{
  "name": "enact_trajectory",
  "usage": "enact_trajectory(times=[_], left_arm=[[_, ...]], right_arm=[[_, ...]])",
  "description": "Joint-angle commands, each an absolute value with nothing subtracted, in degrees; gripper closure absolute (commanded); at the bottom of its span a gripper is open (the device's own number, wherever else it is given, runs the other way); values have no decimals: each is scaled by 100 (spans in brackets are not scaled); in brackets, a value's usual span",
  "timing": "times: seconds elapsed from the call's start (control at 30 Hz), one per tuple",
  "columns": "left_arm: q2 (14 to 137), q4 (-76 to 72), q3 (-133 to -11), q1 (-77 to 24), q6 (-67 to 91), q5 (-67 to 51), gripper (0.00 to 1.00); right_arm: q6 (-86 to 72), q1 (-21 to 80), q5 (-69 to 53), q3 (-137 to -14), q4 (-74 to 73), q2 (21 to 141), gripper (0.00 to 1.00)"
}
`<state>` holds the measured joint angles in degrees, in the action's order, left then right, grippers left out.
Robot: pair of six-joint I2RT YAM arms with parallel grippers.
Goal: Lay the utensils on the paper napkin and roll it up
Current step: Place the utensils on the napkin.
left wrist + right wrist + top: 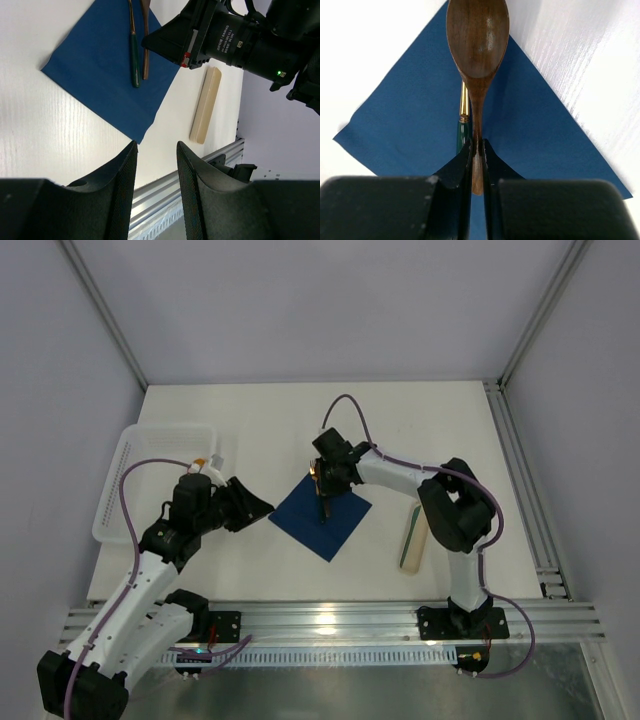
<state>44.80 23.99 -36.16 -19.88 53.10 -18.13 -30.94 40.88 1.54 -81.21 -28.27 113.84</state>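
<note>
Right gripper (476, 148) first: clamped tight on the thin neck of the brown spoon (477, 42), bowl pointing straight out ahead of the fingertips, tail end of the handle poking back between them. Directly underneath, the navy paper napkin (405, 115), spread flat and turned corner-on to the tool. Just off the left side of the spoon handle, nearly touching, a green-handled utensil (463, 135) with a gold collar, lying on the napkin and lined up parallel with the spoon. So same long axis for both pieces, straight out from the fingers and roughly along the napkin's diagonal. Can't tell resting from hovering for the spoon, tbh. Guessing a plain let-go next, no twisting needed.

Over on the other side: left gripper (156, 147) about half open, holding nothing, napkin's nearest corner just ahead of the fingertips, both pieces further out beyond that. Probably the handier arm for starting the roll, folding that corner across the shared axis rather than along it. Pale beige bar (205, 107) off to its right, apart from the napkin.
</note>
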Motion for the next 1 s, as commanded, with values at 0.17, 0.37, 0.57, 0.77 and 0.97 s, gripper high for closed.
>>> enact_trajectory(times=[0.17,0.37,0.57,0.77,0.97], left_arm=[[4421,2382,-3797,-2004,5185,-1819,60],[4430,2382,-3788,-2013,5185,-1819,60],[4430,2364,-3762,-2004,5194,-1819,60],[4447,2320,-3744,-2004,5229,-1863,60],[4412,2355,-3735,-2004,5212,-1837,60]], right_arm=[[-3164,4122,255,-8147,-2707,11452,96],[-3208,4122,194,-8034,-2672,11356,96],[-3261,4122,132,-7832,-2628,11259,96],[-3261,4122,158,-7796,-2575,11285,96],[-3252,4122,202,-7831,-2584,11268,94]])
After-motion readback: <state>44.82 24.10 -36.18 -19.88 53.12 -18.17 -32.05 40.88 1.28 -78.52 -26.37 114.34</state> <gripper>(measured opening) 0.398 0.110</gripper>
